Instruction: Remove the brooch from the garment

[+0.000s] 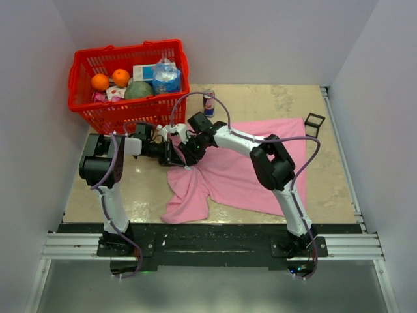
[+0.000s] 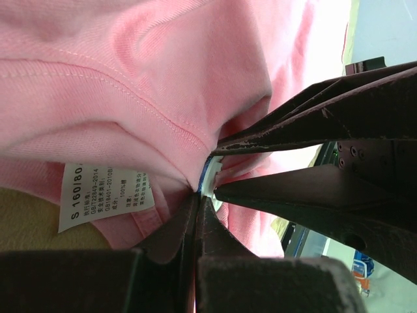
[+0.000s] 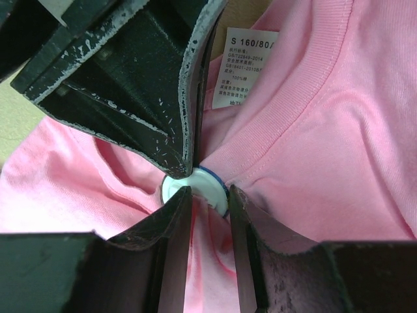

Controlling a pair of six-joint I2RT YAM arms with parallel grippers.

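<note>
The pink garment (image 1: 247,169) lies wrinkled on the table, and both grippers meet at its left part by the collar. The brooch (image 3: 195,188), a small white disc with a blue rim, sits in the cloth; the left wrist view shows only a sliver of the brooch (image 2: 208,177), and the top view hides it. My right gripper (image 3: 208,195) (image 1: 187,151) is part open around the brooch, one finger at each side. My left gripper (image 2: 197,195) (image 1: 172,156) is shut, pinching a fold of the garment (image 2: 163,98) right against the disc. A white size label (image 2: 107,195) hangs close by.
A red basket (image 1: 85,111) with oranges, a bottle and other items stands at the back left. A drink can (image 1: 208,102) stands behind the garment. A small black open-frame cube (image 1: 314,124) sits at the back right. Walls enclose the table on three sides.
</note>
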